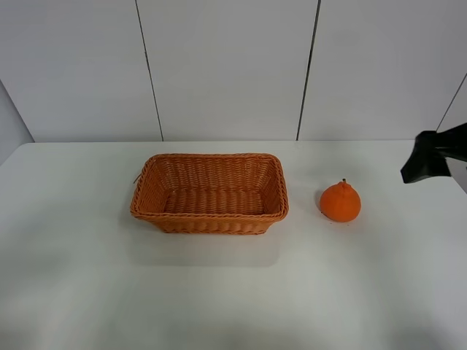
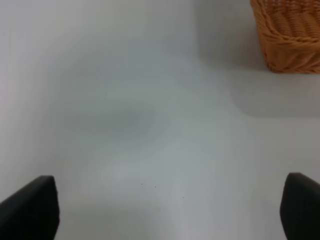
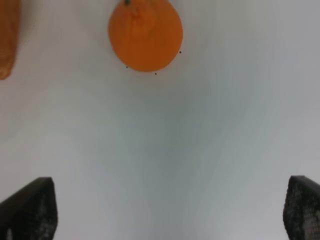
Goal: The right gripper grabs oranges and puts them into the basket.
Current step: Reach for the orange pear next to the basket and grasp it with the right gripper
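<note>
The white table [image 1: 219, 292] fills the high view, and its far edge meets the panelled wall [image 1: 226, 65] at 12 o'clock. A wide bare stretch lies at 6 o'clock of everything on it. The basket [image 1: 211, 222] stands near the middle, well clear of every table edge, and its woven floor shows right across. The orange [image 1: 340, 202] sits on the table at 3 o'clock of the basket, knob up, near it but apart, with a bare strip between them. A black part of the right arm [image 1: 430, 157] enters at 2 o'clock of the orange, at the frame edge. The right gripper [image 3: 166, 209] has its fingers [image 3: 30, 210] spread wide, holding nothing, with the orange ahead of them over open table. The left gripper [image 2: 166, 207] is likewise spread wide over bare table, a basket corner ahead.
</note>
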{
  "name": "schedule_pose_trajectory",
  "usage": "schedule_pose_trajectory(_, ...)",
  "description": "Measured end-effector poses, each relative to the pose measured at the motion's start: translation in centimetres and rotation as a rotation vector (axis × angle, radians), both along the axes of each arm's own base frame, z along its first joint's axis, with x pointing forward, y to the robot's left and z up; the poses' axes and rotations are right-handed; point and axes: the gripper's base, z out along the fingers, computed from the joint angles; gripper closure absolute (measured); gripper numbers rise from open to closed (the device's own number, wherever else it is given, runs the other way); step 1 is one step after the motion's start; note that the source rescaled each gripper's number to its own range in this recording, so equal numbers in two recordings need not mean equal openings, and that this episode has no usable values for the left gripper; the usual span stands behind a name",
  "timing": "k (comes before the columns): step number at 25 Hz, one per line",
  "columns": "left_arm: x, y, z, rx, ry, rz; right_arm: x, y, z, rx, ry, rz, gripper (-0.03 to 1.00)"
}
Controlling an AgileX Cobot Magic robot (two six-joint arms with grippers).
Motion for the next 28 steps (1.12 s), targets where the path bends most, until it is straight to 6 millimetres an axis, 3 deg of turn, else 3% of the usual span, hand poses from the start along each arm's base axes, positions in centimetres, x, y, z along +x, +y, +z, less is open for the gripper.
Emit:
schedule_pose_trajectory(8, 0.0, 0.0, 0.0, 0.0, 0.0, 0.0, 11.9, 0.2, -5.5, -0.001, 0.208, 0.008, -0.03)
schedule_pose_trajectory(12, 0.0, 0.0, 0.0, 0.0, 0.0, 0.0, 15.2, 2.1, -7.3, -0.012, 0.245, 0.066, -0.03)
schedule_pose_trajectory(16, 0.0, 0.0, 0.0, 0.0, 0.0, 0.0, 16.5, 4.2, -8.4, -0.013, 0.254, 0.115, -0.03)
schedule_pose_trajectory(23, 0.0, 0.0, 0.0, 0.0, 0.0, 0.0, 17.3, 3.7, -10.7, -0.037, 0.292, 0.09, -0.03)
schedule_pose_trajectory(28, 0.0, 0.0, 0.0, 0.0, 0.0, 0.0, 18.0, 3.7, -13.6, -0.029, 0.335, 0.082, -0.03)
